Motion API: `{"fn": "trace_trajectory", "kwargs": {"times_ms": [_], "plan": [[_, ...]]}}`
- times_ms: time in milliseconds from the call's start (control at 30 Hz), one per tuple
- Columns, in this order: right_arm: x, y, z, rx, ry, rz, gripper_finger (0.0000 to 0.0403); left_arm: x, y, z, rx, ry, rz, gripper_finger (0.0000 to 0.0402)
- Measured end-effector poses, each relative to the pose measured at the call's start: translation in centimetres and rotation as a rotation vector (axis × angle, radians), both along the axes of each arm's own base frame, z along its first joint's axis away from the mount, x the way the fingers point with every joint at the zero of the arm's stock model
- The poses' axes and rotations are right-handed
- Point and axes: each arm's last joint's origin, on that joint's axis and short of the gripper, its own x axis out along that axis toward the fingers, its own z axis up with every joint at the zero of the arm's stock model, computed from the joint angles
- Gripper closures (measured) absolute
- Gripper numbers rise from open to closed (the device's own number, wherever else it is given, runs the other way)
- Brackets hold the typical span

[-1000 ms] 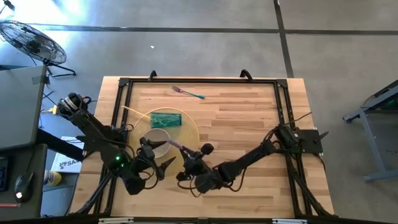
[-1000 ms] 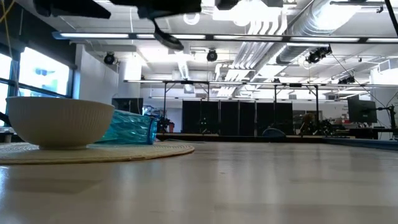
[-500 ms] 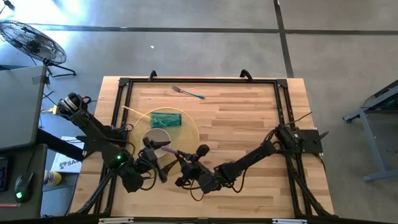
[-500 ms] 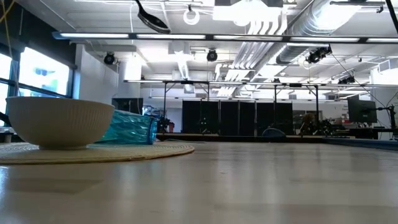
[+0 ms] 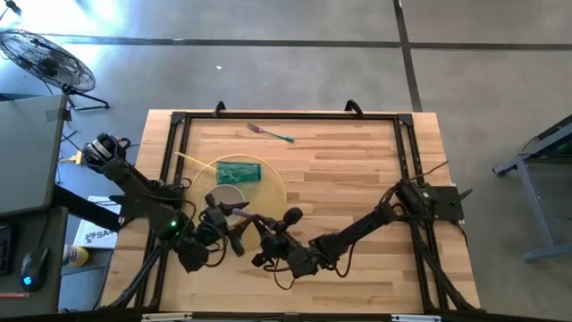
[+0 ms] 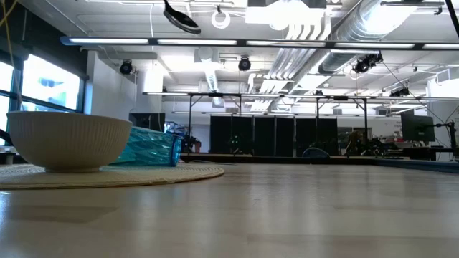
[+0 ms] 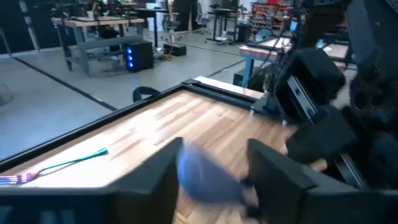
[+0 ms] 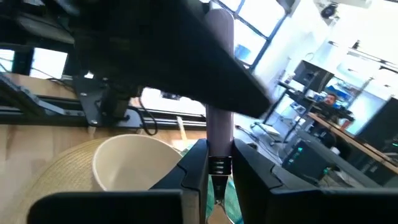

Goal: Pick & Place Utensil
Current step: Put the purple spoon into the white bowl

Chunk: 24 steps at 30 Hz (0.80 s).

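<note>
Purple-handled and dark-bowled, the spoon (image 5: pixel 243 215) hangs in the high view between the two arms, above the near edge of the straw mat (image 5: pixel 273 179) and just beside the white bowl (image 5: pixel 225 196). A second ago the left end effector (image 5: pixel 234 237) stood wide open short of the spoon; now it has moved in against the handle and its jaws are narrowing. The right end effector (image 5: pixel 261 240) has kept its place, pinching the handle's other end. We read this as a handover under way, the left arm taking the spoon.

In the low view the bowl (image 6: pixel 68 140) sits on the mat (image 6: pixel 143 174) with a blue-green glass lying on its side behind it, and only the spoon's dark head (image 6: pixel 181 16) shows, high up; it has lifted slightly since a second ago.

In the left wrist view we see a blurred purple shape, the spoon (image 7: pixel 202 177), between that arm's own fingers (image 7: pixel 149 180); whether they already press on it we cannot tell. A fork (image 7: pixel 56 167) lies far off on the counter (image 7: pixel 205 121).

In the right wrist view the fingers (image 8: pixel 194 165) are pressed onto the spoon's handle (image 8: pixel 219 140), with the bowl (image 8: pixel 130 158) just beyond. Until the left grip is sure, the right should not let go.
</note>
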Motion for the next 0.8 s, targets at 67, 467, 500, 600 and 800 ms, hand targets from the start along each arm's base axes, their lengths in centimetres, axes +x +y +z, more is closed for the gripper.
{"fn": "trace_trajectory", "kwargs": {"times_ms": [67,467,500,600,800], "plan": [[0.0,0.0,0.0,0.005,-0.003,0.009,0.0355,0.4,0.3,0.2,-0.002,-0.003,0.003,0.0270],[0.4,-1.0,0.0,0.006,-0.007,-0.039,0.0351,1.3,1.0,0.4,-0.039,0.002,-0.040,0.0376],[0.4,-0.9,0.0,0.012,-0.012,-0.034,0.0349,1.3,1.0,0.4,-0.037,0.002,-0.037,0.0371],[0.4,-1.0,0.1,0.013,-0.015,-0.034,0.0340,1.3,1.0,0.4,-0.029,0.005,-0.033,0.0371],[0.0,-0.5,0.4,-0.007,-0.002,-0.047,0.0308,0.9,1.4,1.0,-0.009,0.012,-0.041,0.0386]]}}
